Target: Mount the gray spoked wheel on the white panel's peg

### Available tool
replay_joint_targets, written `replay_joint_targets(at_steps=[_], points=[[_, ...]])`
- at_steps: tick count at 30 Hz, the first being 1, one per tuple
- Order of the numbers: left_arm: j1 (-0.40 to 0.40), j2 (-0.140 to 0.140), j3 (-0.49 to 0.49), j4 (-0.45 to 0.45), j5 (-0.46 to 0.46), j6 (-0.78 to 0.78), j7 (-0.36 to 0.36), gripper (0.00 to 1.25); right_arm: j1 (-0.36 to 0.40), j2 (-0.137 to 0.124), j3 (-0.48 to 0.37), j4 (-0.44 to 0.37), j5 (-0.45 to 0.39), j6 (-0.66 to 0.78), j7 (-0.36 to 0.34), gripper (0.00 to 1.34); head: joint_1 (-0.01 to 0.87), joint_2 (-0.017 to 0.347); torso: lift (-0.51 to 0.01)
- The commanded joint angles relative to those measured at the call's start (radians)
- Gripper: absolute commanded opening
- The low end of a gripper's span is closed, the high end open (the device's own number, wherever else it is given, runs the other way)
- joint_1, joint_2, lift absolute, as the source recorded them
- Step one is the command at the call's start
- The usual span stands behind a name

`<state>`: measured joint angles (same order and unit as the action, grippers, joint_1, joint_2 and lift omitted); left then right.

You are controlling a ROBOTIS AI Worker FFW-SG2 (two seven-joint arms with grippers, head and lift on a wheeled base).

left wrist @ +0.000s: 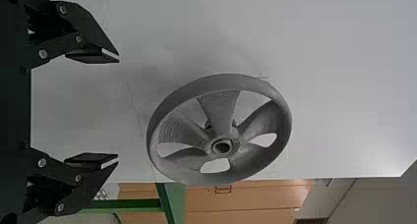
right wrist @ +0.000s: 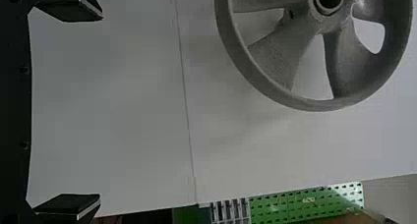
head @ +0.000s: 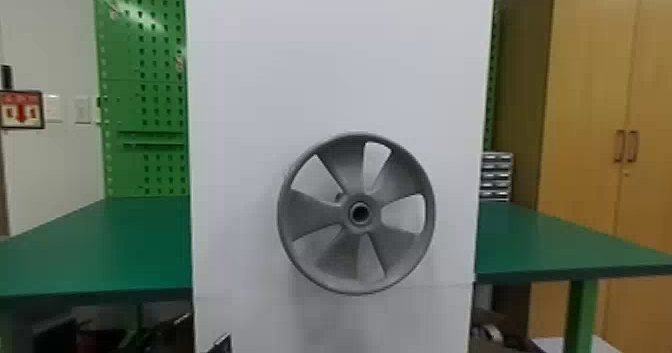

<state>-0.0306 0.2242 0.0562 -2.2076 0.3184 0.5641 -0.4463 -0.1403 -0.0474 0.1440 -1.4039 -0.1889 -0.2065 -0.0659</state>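
Both grippers released, wheel upright at panel

My L gripper (head: 221,344) has its fingers spread wide, released; in the head view a dark tip of it pokes in at 7 o'clock, in front of the white panel (head: 280,67). My R gripper (right wrist: 101,107) is released too, its fingers well apart, w/ panel beyond them.

Farther out from both sets of fingers, apart from them, is the gray spoked wheel (head: 302,212). From the L tip it's up at 1–2 o'clock, low on the panel & a touch toward 5 o'clock of head view ctr. It's upright, hub face toward me, w/ 5 spokes, the openings btwn them at approx 1, 3, 6, 8 & 10–11 o'clock. Can't tell how far it's seated on the peg; wheel hides that part.

Rest, clocked from the wheel: green tabletop (head: 100,247) out past the panel edges at 8–9 & 3–4 o'clock, green pegboard (head: 142,94) at 10, red sign (head: 21,109) at 9–10, small drawer unit (head: 496,177) at 2–3, wood cabinet (head: 585,77) at 2.
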Motion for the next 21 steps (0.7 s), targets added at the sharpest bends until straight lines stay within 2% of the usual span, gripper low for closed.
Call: replay_joint_targets(at_steps=[1, 6, 13, 21], points=[[-0.002, -0.003, 0.001, 0.0, -0.006, -0.003, 0.0, 0.73, 0.061, 0.007, -0.015, 0.026, 0.008, -0.037, 0.0, 1.34, 0.123, -0.008, -0.399], [-0.002, -0.006, -0.001, 0.0, -0.013, -0.006, 0.0, 0.73, 0.12, 0.012, -0.034, 0.031, 0.078, -0.076, 0.002, 1.34, 0.123, -0.008, -0.399], [-0.003, -0.016, -0.002, 0.0, -0.022, -0.006, 0.0, 0.73, 0.177, 0.03, -0.049, 0.106, 0.091, -0.183, 0.002, 1.34, 0.123, -0.008, -0.399], [-0.002, -0.017, -0.001, 0.0, -0.024, -0.006, 0.0, 0.73, 0.203, 0.048, -0.089, 0.192, 0.108, -0.294, 0.0, 1.33, 0.123, -0.008, -0.399]])
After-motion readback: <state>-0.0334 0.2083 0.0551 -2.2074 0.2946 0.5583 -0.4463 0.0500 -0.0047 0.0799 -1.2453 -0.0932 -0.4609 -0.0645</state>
